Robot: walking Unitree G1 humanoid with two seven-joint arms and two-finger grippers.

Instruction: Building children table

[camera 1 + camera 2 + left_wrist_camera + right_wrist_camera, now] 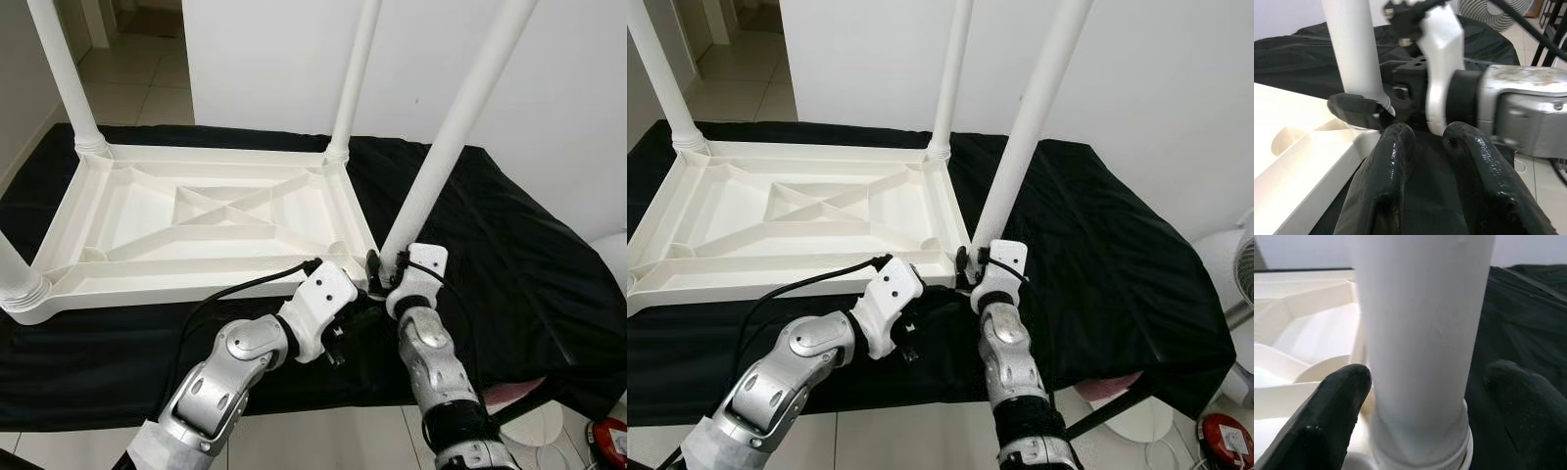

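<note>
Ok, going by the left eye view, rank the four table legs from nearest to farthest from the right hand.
1. The near-right leg, between the right hand's fingers at its base.
2. The far-right leg, at the table's back right corner.
3. The near-left leg, at the picture's left edge.
4. The far-left leg, at the back left corner.

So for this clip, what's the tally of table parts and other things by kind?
White table legs: 4
White upside-down tabletop: 1
Black cloth: 1
Robot grippers: 2, left gripper, right gripper
Total: 8
</note>
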